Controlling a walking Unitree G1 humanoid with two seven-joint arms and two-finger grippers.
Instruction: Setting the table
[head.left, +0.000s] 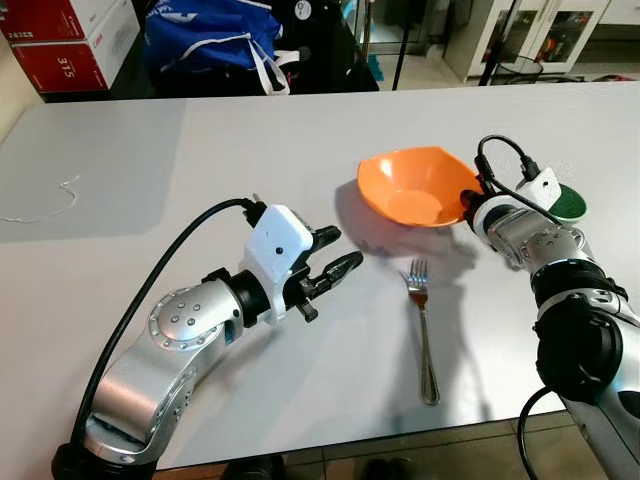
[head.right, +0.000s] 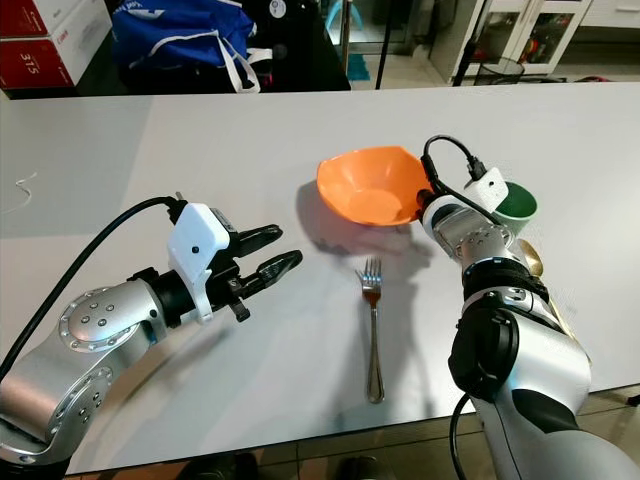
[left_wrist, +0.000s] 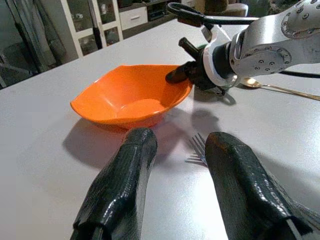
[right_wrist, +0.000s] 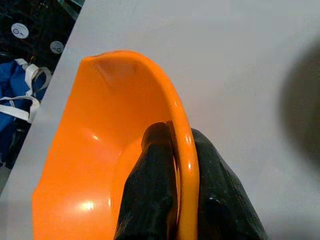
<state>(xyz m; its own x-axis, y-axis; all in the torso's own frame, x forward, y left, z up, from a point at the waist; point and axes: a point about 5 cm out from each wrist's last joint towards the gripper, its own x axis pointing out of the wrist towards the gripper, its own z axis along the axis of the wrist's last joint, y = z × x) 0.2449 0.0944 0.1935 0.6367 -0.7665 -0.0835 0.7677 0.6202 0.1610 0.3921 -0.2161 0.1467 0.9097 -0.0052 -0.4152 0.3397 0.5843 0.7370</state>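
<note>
Right gripper (right_wrist: 172, 150): closed on the rim of the orange bowl (head.left: 415, 187), one black finger inside the rim and one outside, as the right wrist view shows. The right arm reaches forward over the desk (head.left: 150, 170), forearm extended, wrist at the bowl's side edge. The bowl sits on the desk directly ahead of this gripper; whether its base is fully down or slightly tipped cannot be told.

Left gripper (head.left: 335, 258): fingers parted by a moderate gap, nothing held. The left arm is bent at the elbow, forearm low over the desk, with the gripper pointed toward the bowl and level with the surface. The bowl lies ahead of this gripper, apart from it.

Fork (head.left: 424, 325): flat on the desk, tines toward the bowl, handle toward the robot. It lies ahead of the left gripper's tips and nearer the robot than the right gripper, touching neither.

Green cup (head.right: 515, 203): upright just beside the right wrist, on the side away from the bowl.

Gold spoon (left_wrist: 272, 87): on the desk behind the right forearm.
</note>
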